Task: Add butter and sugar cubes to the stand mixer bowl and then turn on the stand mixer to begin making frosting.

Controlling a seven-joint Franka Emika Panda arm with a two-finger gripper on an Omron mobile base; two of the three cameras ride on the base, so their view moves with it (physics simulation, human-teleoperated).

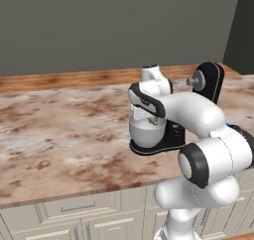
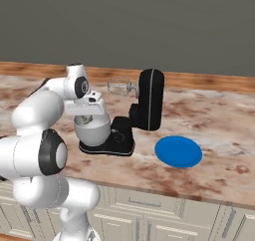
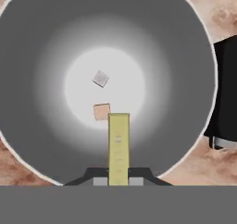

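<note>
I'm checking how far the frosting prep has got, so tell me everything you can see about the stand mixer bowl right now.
The stand mixer bowl is rounded, light grey and metal-looking, with a plain rim. It sits upright on the flat base of the black stand mixer, whose head is tilted back, whisk clear of the bowl. Two small cubes lie on its bottom, one pale grey, one tan. The gripper hangs directly above the opening, shut on a yellow butter stick held level over the bowl. The bowl stands on a brown marbled counter.
</note>
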